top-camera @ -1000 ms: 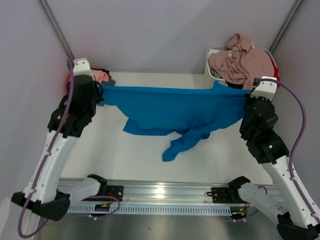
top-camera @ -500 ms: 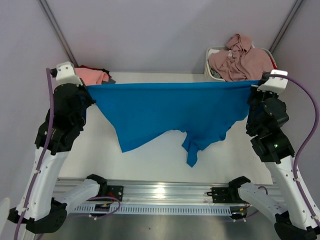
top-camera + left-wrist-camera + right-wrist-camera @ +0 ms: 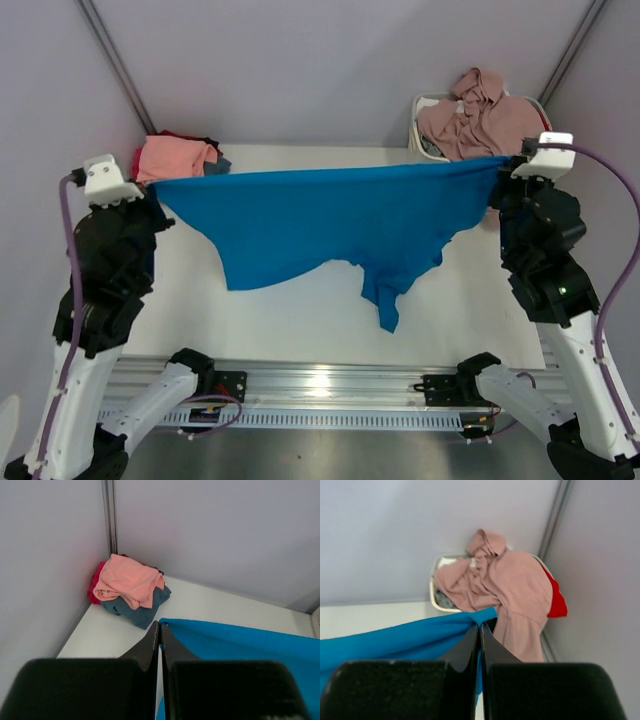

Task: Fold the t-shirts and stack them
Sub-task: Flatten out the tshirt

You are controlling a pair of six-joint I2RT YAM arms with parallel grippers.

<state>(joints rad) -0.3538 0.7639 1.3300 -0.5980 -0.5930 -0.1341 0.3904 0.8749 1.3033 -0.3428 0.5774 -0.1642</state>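
Note:
A bright blue t-shirt (image 3: 320, 215) hangs stretched in the air between both arms, its lower edge dangling over the table. My left gripper (image 3: 160, 625) is shut on its left corner (image 3: 172, 626); in the top view that gripper (image 3: 152, 188) is at the far left. My right gripper (image 3: 480, 625) is shut on the shirt's right corner (image 3: 485, 615), and from above this gripper (image 3: 497, 170) sits beside the basket. Folded salmon pink (image 3: 131, 580) and slate blue-grey (image 3: 142, 609) t-shirts lie stacked in the back left corner over a red one (image 3: 95, 587).
A white basket (image 3: 434, 587) at the back right holds a dusty mauve-pink shirt (image 3: 512, 585) and a red one (image 3: 555, 602). Grey walls close in on the left, back and right. The white table (image 3: 300, 310) lies under the hanging shirt.
Both grippers have moved apart and up, pulling the blue shirt from a bunched sag into a taut spread. Its hanging tail has lifted off the table.

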